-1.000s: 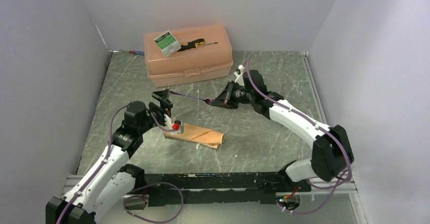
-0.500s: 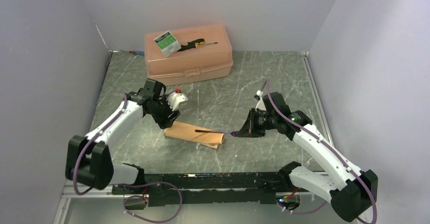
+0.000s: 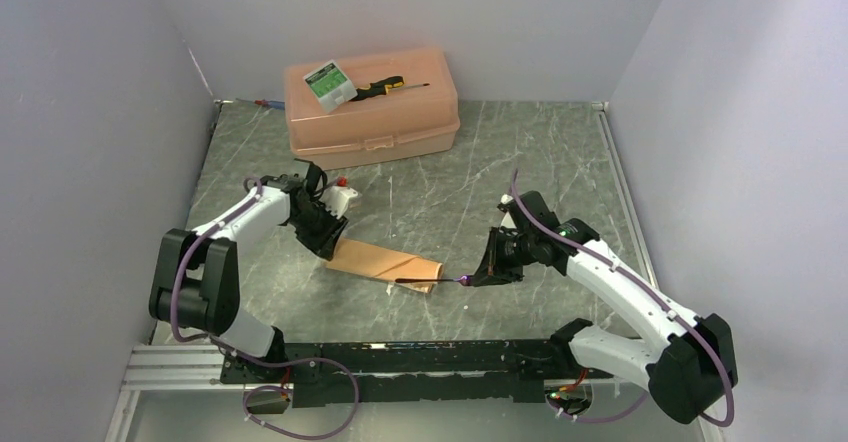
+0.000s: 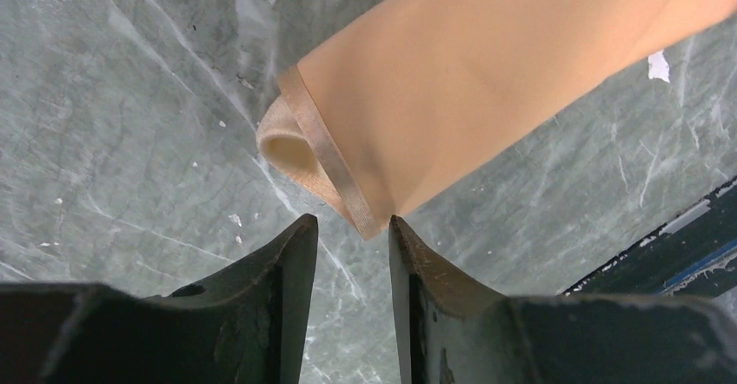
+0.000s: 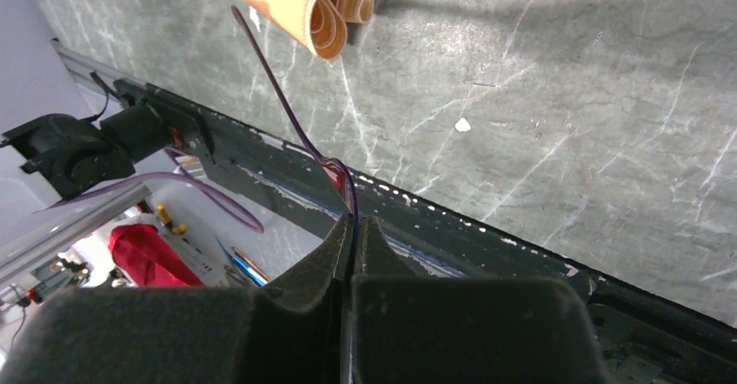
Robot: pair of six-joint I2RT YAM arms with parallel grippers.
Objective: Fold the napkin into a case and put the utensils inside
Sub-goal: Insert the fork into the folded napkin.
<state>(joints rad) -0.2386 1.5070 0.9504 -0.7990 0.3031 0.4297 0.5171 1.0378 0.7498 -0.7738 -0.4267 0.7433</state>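
The napkin lies folded into a narrow peach-orange case in the middle of the table. My left gripper is at its left end. In the left wrist view the left gripper stands part open, and the hemmed corner of the case just reaches the gap between the tips without being pinched. My right gripper is off the case's right end, shut on a slim purple utensil. Seen from the right wrist, the utensil runs from the right gripper toward the case's layered open end; its far tip shows just off the cloth's near edge.
A rigid peach plastic box stands at the back, with a screwdriver and a green-and-white packet on its lid. A black rail runs along the near edge. Grey walls close in the left, back and right.
My left gripper has moved to the case's left end and its jaws have narrowed. My right gripper has carried the utensil from mid-table down toward the case's right end.
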